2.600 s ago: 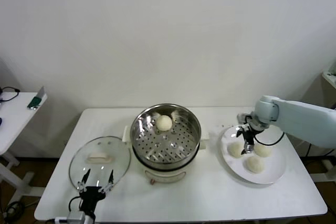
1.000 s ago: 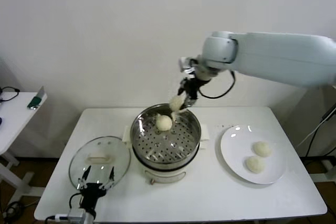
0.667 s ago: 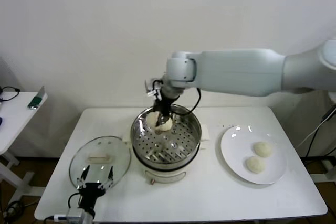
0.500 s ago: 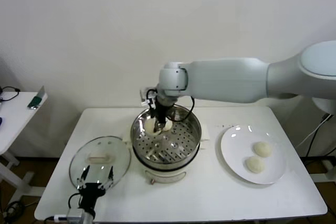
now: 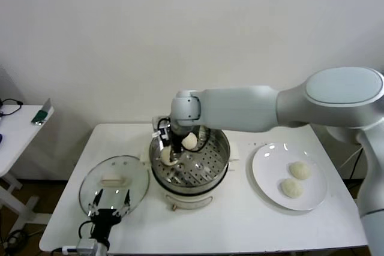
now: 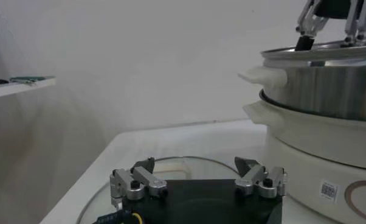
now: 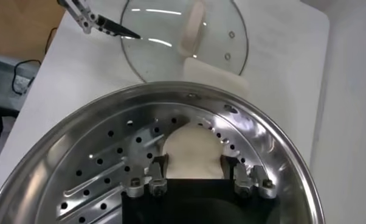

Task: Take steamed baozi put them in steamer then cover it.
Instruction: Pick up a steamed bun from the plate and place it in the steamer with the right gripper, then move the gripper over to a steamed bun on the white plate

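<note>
Counting it up: four baozi total, two in the steamer point(image 5: 189, 161) and two on the white plate point(image 5: 317, 199) off to the right side of the bench point(image 5: 240, 226). Of the steamer pair, one bun point(image 5: 190, 141) sits near the back wall of the perforated tray, and the other bun point(image 5: 166, 156) is down at the left edge of the tray, right between the fingers of the right pincer point(image 5: 173, 155). From the right wrist view that bun point(image 7: 193, 152) rests on the tray with the fingertips point(image 7: 157, 165) flanking it on both sides; can't tell if they're actually gripping it or already let go. The plate buns point(image 5: 299, 170) and point(image 5: 292, 188) are just beside each other. One cover point(image 5: 114, 183), lying flat on the bench left of the steamer, handle up, its white bar handle point(image 5: 112, 180) running roughly left-right. Left pincer point(image 5: 109, 208) is parked at the cover's near edge with its fingers spread wide, holding nothing.
</note>
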Available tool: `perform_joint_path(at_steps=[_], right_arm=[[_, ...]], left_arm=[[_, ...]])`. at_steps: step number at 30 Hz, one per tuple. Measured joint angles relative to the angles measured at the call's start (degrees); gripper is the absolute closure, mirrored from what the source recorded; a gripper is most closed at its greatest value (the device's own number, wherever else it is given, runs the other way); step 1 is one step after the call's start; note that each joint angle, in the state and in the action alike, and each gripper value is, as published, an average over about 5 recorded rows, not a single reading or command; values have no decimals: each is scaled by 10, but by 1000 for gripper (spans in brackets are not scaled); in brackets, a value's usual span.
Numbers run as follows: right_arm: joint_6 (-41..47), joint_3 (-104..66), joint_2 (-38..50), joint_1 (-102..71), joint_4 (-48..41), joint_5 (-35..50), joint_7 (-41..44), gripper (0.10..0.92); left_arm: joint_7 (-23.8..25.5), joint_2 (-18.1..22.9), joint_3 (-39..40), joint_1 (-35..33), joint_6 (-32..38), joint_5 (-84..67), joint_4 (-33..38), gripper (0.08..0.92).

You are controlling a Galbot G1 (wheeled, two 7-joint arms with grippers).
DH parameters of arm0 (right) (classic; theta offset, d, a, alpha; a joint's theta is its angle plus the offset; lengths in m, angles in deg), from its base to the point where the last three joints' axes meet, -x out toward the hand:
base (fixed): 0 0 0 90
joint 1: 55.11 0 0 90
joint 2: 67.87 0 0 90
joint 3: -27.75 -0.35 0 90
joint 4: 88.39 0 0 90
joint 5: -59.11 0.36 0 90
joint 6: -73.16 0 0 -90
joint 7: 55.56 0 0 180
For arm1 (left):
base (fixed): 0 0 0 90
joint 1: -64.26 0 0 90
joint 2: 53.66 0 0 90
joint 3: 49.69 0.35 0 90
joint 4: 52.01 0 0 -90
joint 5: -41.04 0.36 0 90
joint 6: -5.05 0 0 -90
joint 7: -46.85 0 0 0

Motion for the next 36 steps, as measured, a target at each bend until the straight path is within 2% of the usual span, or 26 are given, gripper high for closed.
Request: perform_joint_path(at_steps=[5,14,22,29,36], right_arm=[[-18,6,21,23,13,-6,18,211],[-83,59,156,125,83,-18,99,202],[-133,144,328,175,126,-97,145,203],[-152,146,442,126,123,-180,157,203],[-157,79,492,18,98,-245,157,203]], left_arm=[[0,0,0,-1,-1,0,4,177],[0,-1,0,2,-2,2,4,177],[2,-1,3,9,-4,4,4,177],[2,6,6,13,-7,11,0,177],[2,12,4,12,-8,17,-6,177]])
